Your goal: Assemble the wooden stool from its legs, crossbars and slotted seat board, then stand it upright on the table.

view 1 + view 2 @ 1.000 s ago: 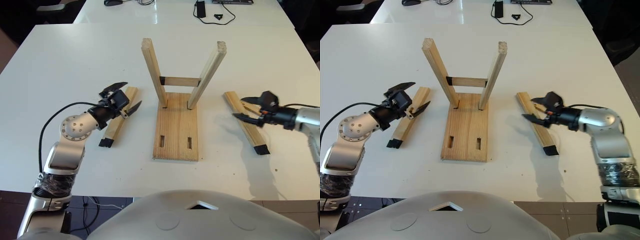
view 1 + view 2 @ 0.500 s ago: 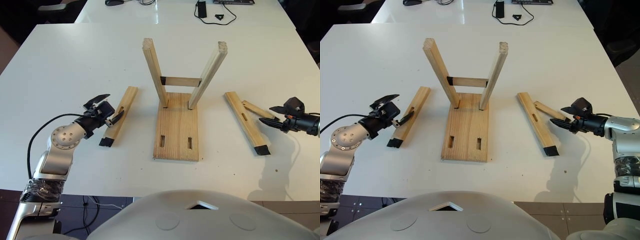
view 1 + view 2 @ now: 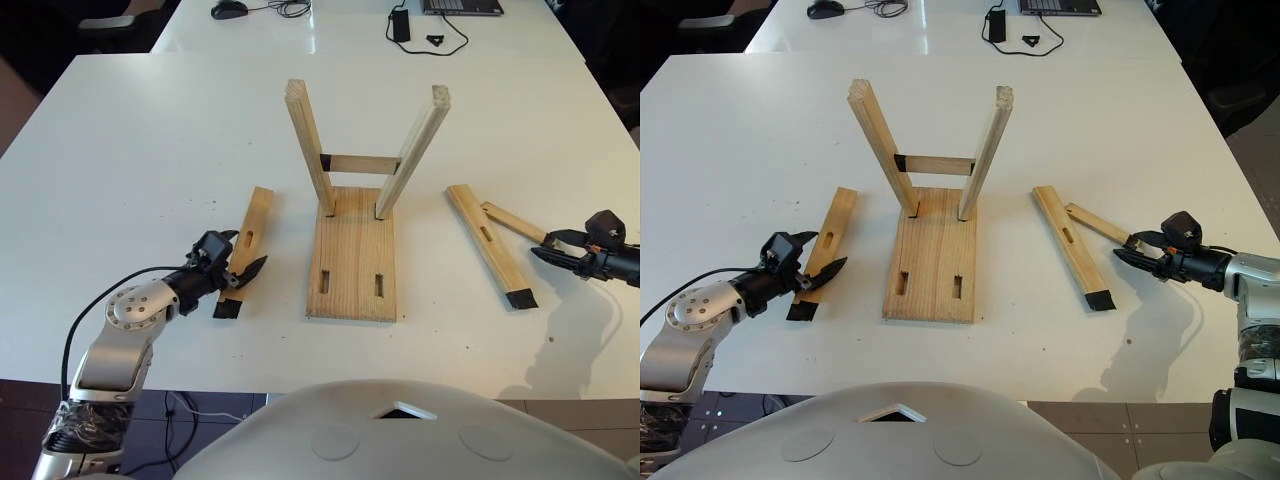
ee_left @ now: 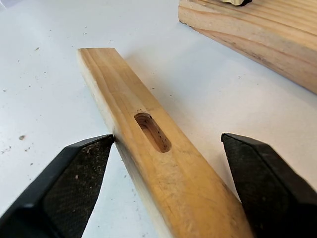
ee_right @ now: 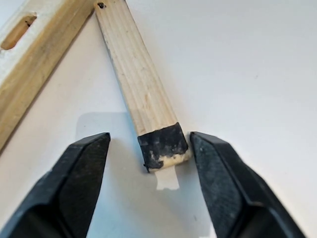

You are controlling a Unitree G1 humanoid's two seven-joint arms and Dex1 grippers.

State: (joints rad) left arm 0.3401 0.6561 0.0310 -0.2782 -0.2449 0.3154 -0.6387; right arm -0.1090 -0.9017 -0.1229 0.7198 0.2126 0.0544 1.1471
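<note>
The slotted seat board [image 3: 352,262] lies flat mid-table. Two legs [image 3: 308,145] [image 3: 412,150] stand slanted in its far slots, joined by a crossbar [image 3: 360,163]. A loose leg [image 3: 250,228] lies to the board's left. My left gripper [image 3: 240,253] is open low over its near end, fingers either side of the slotted leg [image 4: 163,163]. Right of the board lie another loose leg [image 3: 487,243] and a short crossbar [image 3: 515,222]. My right gripper [image 3: 548,246] is open at that crossbar's black-tipped end [image 5: 163,144], which sits between the fingertips.
The white table [image 3: 140,140] has bare room on its far left and right sides. A second table behind holds a mouse [image 3: 228,9], cables and a black box [image 3: 400,18]. The near table edge runs just behind both arms.
My left gripper drew back along the loose leg toward its near black end and dropped low. My right gripper moved outward from the right leg to the short crossbar's end.
</note>
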